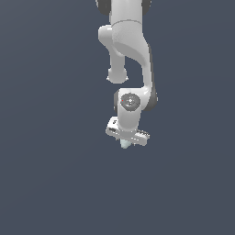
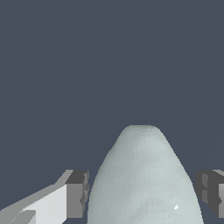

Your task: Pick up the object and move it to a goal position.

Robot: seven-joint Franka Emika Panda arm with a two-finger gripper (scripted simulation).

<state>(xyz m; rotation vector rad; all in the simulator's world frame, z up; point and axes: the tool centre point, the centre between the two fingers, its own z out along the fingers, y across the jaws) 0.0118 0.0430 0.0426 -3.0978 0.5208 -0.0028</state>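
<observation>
The object (image 2: 144, 183) is a pale mint-white lump tapering to a blunt tip, and it fills the space between my fingers in the wrist view. One grey fingertip (image 2: 78, 194) meets its flank on one side and the other fingertip (image 2: 209, 192) on the opposite side. My gripper (image 2: 142, 194) is shut on it. In the exterior view only the object's tip (image 1: 124, 144) pokes out beneath the gripper (image 1: 126, 140), pointing down from the white hand. Nothing else touches the object.
The white arm (image 1: 131, 50) comes down from the top of the exterior view. A plain dark blue-grey surface (image 1: 46, 174) lies all around.
</observation>
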